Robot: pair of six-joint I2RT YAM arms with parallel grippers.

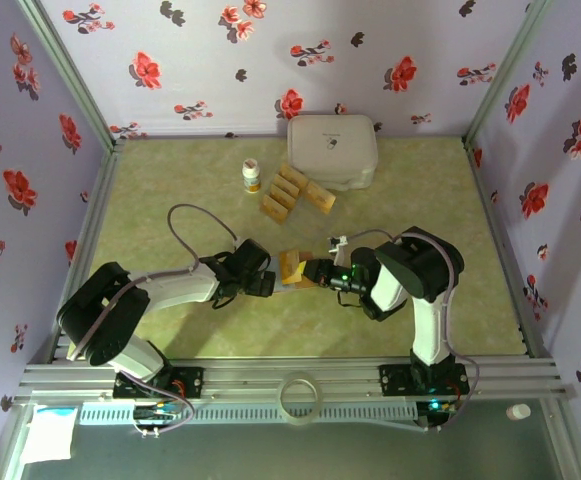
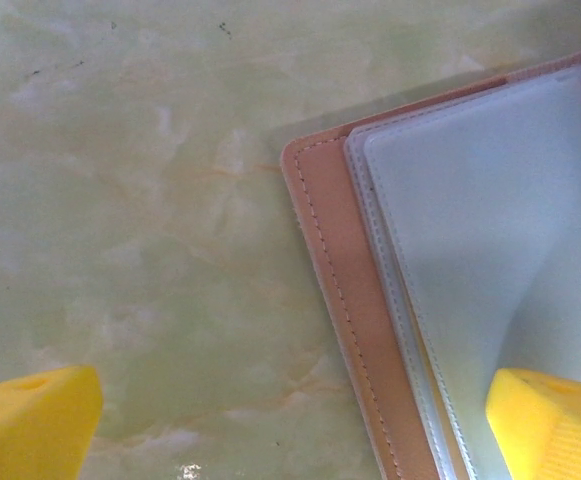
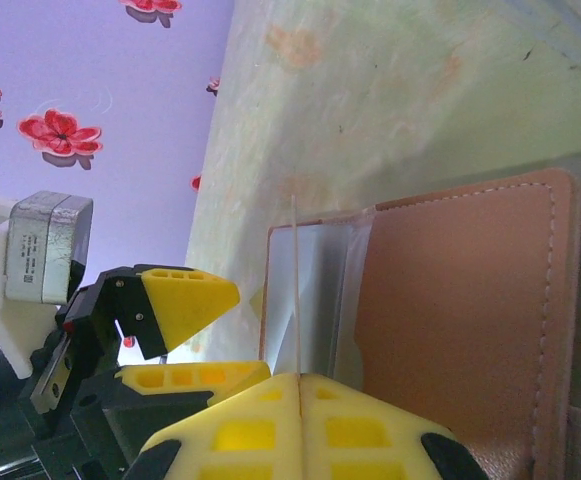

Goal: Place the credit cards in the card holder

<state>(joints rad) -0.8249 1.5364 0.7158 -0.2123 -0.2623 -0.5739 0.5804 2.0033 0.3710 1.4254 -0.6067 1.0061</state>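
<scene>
Thin edge-on card (image 3: 296, 290) pinched in right gripper (image 3: 298, 388); left gripper (image 2: 290, 420) gapes over cropped wallet (image 2: 345, 300); green table (image 2: 120, 200), floral walls (image 1: 220, 60).

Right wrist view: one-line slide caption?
Edge-on credit card pinched in the right gripper at the open card holder; left gripper open alongside.

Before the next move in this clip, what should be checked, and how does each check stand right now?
1. Card gripped: right gripper jaws shut on a credit card, seen edge-on: ok.
2. Card holder lying open, clear pockets exposed: ok.
3. Card edge lined up with a pocket mouth: cannot tell.
4. Left gripper jaws open, one finger over the holder; whether it pins it: cannot tell.
5. Remaining credit cards lie apart from both arms: ok.
</scene>
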